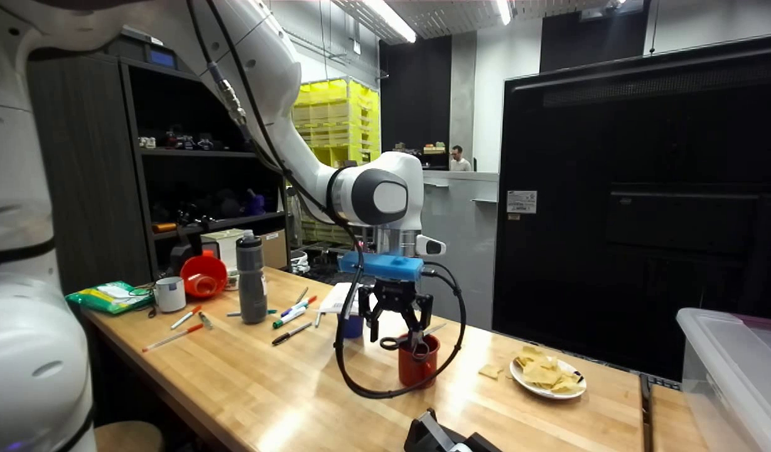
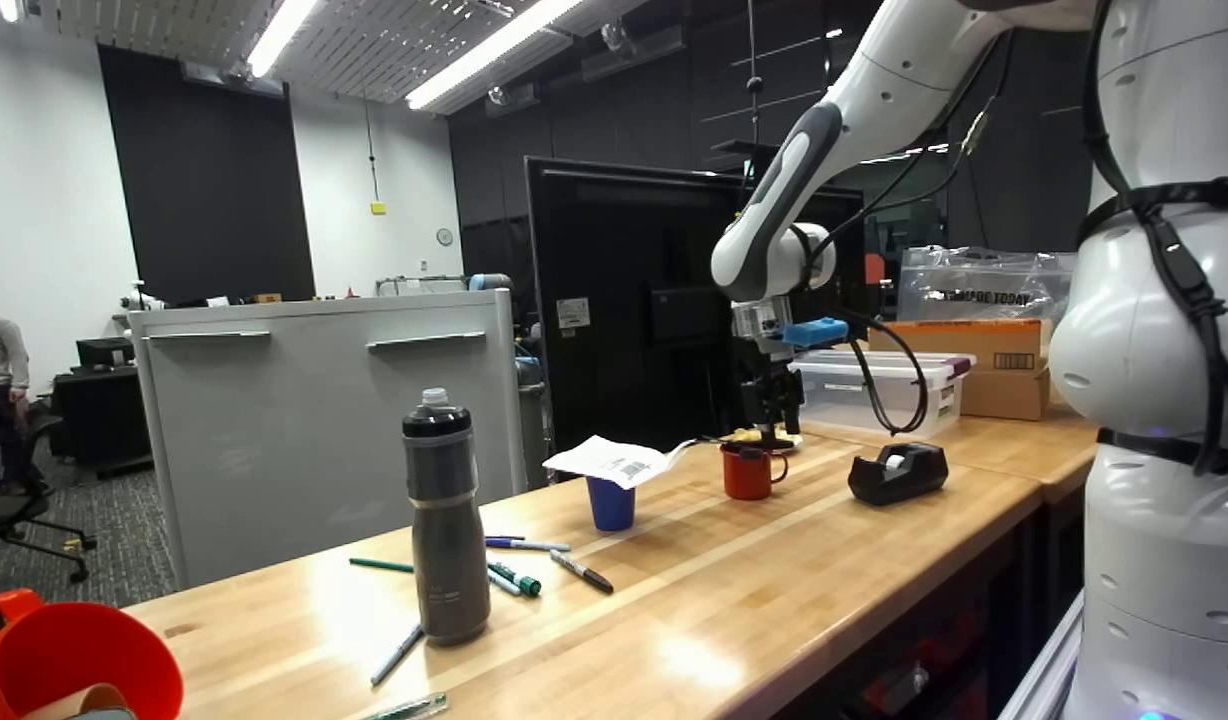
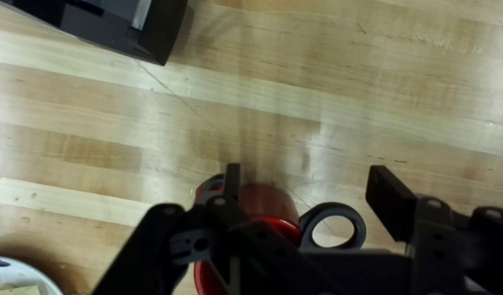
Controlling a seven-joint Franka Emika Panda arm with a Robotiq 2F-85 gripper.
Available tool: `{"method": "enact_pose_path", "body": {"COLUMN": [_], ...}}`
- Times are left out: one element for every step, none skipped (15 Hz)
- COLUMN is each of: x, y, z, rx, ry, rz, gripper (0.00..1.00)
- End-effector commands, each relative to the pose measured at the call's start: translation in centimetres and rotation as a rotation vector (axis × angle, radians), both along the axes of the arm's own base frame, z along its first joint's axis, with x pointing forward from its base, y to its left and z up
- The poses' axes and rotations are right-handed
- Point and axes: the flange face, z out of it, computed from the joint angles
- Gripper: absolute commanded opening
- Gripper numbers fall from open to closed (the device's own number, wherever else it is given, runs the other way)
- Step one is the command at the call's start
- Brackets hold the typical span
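Scissors, likely light, stiff, slick, are offering a best-hold ring at wrist-view three o'clock from red mug; gripper is gaping wide, empty.

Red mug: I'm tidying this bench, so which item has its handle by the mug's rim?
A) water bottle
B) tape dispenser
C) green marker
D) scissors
D: in the wrist view, a dark handle loop of the scissors juts out beside the rim of the red mug.

Glossy red mug, matt plastic scissor handle (smooth-looking), shiny wooden table.
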Motion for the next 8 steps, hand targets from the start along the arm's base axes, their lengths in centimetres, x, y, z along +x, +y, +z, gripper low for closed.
{"method": "enact_pose_path", "body": {"x": [-0.7,-0.8,-1.0,-1.1,-1.2,-1.4,-1.4,-1.6], "y": [-0.5,-0.6,-1.0,-1.3,-1.7,-2.1,-2.5,-2.9], "z": [-0.4,-0.5,-0.5,-0.5,-0.5,-0.4,-0.4,-0.3], "rx": [0.017,0.018,0.019,0.020,0.022,0.021,0.018,0.015], "ry": [-0.023,-0.029,-0.034,-0.042,-0.047,-0.053,-0.058,-0.063], "rz": [-0.038,-0.043,-0.050,-0.057,-0.064,-0.072,-0.078,-0.085], "gripper": [0.81,0.83,0.83,0.83,0.82,0.83,0.82,0.81]}}
